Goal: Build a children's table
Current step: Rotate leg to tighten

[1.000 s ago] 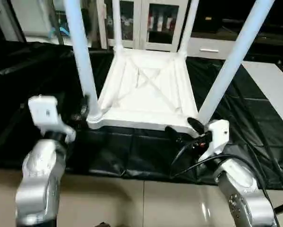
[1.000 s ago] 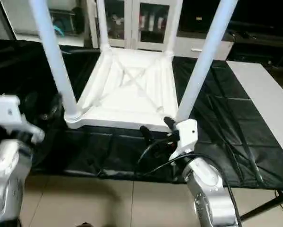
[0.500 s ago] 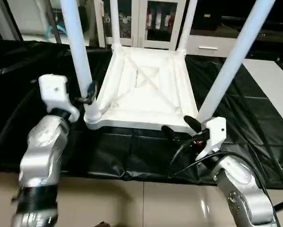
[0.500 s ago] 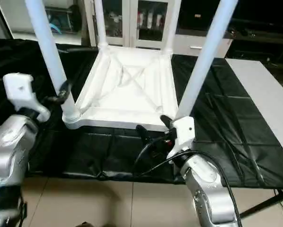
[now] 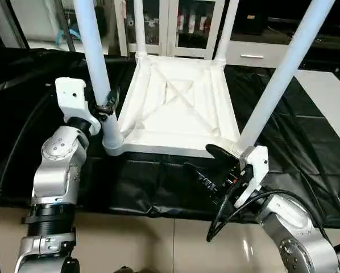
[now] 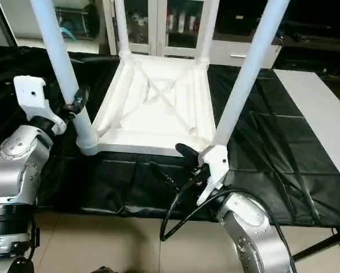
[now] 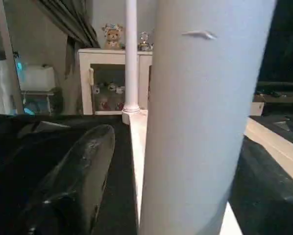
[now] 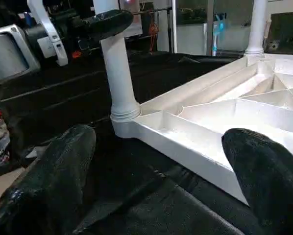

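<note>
Right claw (image 5: 215, 165): fingers wide open, holding nothing, just before the near edge of the table top (image 5: 178, 108).
Left claw (image 5: 108, 103): open around the near-left leg (image 5: 96, 62), low on it; a real grip I cannot confirm, probably to steady it.
Table top: upside down on the black worktop (image 5: 306, 153), so all four legs point up.
</note>
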Controlling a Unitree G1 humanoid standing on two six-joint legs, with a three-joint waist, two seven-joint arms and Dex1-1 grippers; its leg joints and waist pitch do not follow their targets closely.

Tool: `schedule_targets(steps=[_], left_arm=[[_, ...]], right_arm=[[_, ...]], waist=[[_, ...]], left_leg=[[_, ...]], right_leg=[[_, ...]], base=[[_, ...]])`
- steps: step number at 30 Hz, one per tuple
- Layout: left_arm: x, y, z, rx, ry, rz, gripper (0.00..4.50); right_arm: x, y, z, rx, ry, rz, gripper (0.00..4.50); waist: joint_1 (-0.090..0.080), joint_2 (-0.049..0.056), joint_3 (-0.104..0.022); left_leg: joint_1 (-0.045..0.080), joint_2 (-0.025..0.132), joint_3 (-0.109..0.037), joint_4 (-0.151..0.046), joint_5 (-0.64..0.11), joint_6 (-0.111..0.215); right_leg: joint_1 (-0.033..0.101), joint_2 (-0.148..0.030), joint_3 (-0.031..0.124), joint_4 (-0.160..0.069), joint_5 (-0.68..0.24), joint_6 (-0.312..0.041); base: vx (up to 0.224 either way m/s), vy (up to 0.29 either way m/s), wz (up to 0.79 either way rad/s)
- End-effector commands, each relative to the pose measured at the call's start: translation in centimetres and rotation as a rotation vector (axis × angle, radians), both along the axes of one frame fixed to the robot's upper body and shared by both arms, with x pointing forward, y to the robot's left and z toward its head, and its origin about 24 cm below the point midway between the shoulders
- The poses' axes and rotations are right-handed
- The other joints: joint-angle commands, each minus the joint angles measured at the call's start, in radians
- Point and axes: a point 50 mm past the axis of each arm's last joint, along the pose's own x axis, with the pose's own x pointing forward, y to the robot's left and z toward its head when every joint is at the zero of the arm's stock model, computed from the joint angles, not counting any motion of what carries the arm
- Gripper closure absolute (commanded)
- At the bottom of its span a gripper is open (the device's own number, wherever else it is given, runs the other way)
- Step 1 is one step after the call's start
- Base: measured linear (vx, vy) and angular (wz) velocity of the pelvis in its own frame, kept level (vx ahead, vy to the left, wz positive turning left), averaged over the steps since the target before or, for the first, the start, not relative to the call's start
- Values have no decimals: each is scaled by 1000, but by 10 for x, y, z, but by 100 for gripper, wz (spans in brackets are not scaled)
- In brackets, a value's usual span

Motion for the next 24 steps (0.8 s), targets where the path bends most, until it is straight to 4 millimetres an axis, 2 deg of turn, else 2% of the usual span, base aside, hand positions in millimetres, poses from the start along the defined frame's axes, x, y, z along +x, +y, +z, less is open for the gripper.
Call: schedule_targets(steps=[1,2,3,4,7,9,10,13,16,21,22,24], left_arm=[[0,-4,-2,-16,3,-27,130],[0,-4,-2,-16,3,-27,130],[0,-5,-3,-23,12,-35,137],[0,-6,-3,-25,17,-39,164],[-1,-7,-3,-31,25,-45,176],[-1,-8,-4,-38,32,-48,191],[-1,-8,-4,-51,35,-47,217],[-1,-8,-3,-69,35,-42,223],[-2,-7,-2,-127,36,-40,249],[-4,-8,-2,-187,42,-45,255],[-5,-9,-2,-207,45,-50,255],[-7,-12,-3,-339,55,-51,255]], right_arm=[[1,-2,4,21,-3,-14,0],[1,-2,4,21,-3,-14,0],[0,-1,5,26,-5,-9,0],[0,-1,5,29,-5,-5,0],[-1,0,5,30,-4,0,0],[-2,0,5,29,-3,2,0],[-2,0,4,28,-2,1,0],[-1,0,4,27,-3,-2,0],[0,0,3,26,-2,-7,0],[0,1,3,28,0,-10,0],[-1,1,3,28,0,-11,0],[1,-1,1,29,7,-49,0]], waist=[[1,27,-53],[1,27,-53],[-1,18,-53],[0,19,-55],[0,20,-56],[0,19,-56],[0,19,-55],[0,18,-53],[0,19,-52],[1,18,-53],[2,23,-54],[1,19,-55]], left_leg=[[23,70,-29,-96,-212,-12],[23,70,-29,-96,-212,-12],[21,70,-28,-96,-210,-12],[21,69,-27,-94,-189,-6],[19,69,-26,-92,-159,4],[19,69,-25,-91,-161,6],[19,68,-25,-91,-162,7],[19,69,-25,-93,-180,7],[20,71,-25,-96,-198,-1],[17,70,-25,-92,-162,8],[17,69,-25,-92,-157,9],[16,69,-23,-90,-147,14]], right_leg=[[26,-93,52,-72,-24,-213],[26,-93,52,-72,-24,-213],[28,-92,51,-73,-8,-211],[29,-92,51,-70,23,-215],[31,-91,49,-66,69,-219],[31,-92,49,-66,69,-222],[31,-92,49,-66,67,-223],[30,-93,50,-70,36,-223],[29,-93,51,-72,3,-219],[31,-93,50,-69,43,-224],[31,-93,50,-67,48,-225],[33,-94,50,-66,64,-231]], base=[[0,0,0],[0,0,0],[0,0,0],[0,0,0],[0,0,0],[0,0,0],[0,0,0],[0,0,0],[0,0,0],[0,0,0],[0,0,0],[0,0,0]])
